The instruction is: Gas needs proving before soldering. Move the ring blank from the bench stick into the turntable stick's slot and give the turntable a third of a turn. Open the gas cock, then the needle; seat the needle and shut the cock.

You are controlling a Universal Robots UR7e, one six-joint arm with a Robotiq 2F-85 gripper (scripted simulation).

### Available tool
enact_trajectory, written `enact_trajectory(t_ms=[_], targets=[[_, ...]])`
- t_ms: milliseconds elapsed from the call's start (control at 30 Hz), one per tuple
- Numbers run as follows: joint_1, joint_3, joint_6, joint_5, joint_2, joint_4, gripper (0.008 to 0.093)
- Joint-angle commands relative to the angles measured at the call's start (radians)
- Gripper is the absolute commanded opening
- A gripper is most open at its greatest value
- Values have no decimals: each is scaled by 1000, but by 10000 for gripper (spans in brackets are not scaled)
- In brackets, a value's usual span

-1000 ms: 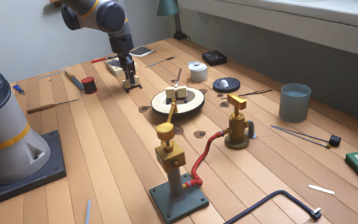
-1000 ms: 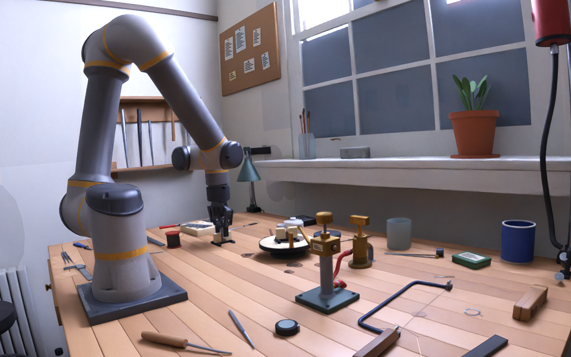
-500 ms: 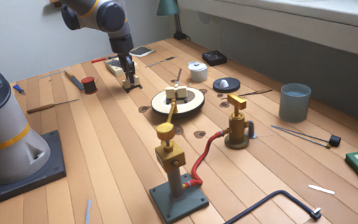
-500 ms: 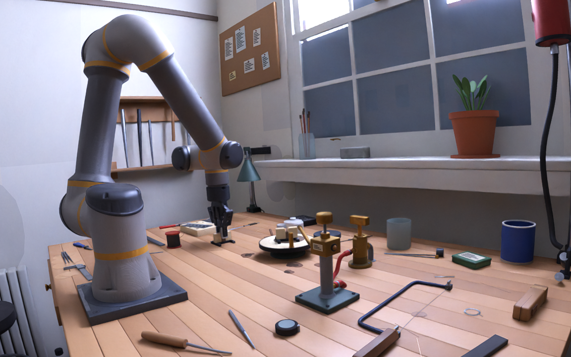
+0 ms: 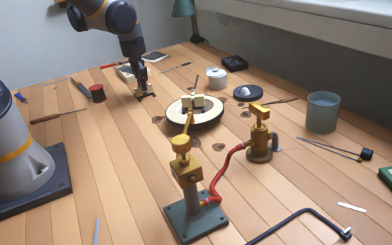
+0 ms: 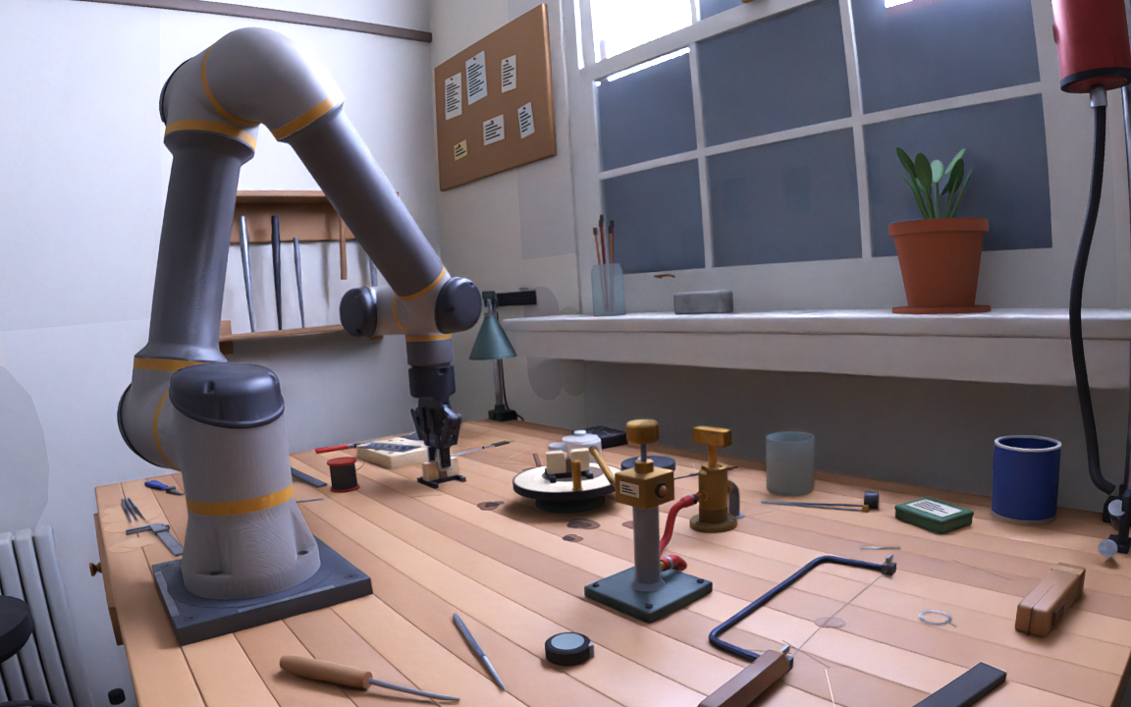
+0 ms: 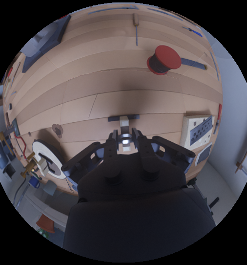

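The silver ring blank (image 7: 125,139) sits in the slot of the pale bench stick (image 5: 144,92) on the far left of the bench, and my gripper (image 7: 125,136) stands straight above the stick, closed on the ring. To the right lies the round turntable (image 5: 194,112), carrying its own split pale stick (image 5: 193,101) with a slot between the halves. Nearer the front, a brass needle valve (image 5: 184,162) stands on a grey post. A red hose joins it to the brass gas cock (image 5: 260,136) with its T-handle.
A red-capped spool (image 5: 97,93) stands left of the bench stick and a pale perforated block (image 5: 127,72) lies just behind it. A white lidded pot (image 5: 216,78), a dark dish (image 5: 247,92) and a grey cup (image 5: 322,111) sit beyond the turntable.
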Motion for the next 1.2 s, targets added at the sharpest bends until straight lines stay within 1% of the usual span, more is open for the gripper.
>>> enact_trajectory(t_ms=[0, 400, 1167], targets=[[0, -1, 0, 0, -3, 2, 80], [0, -18, 0, 0, -43, 59, 80], [0, -86, 0, 0, -154, 238, 80]])
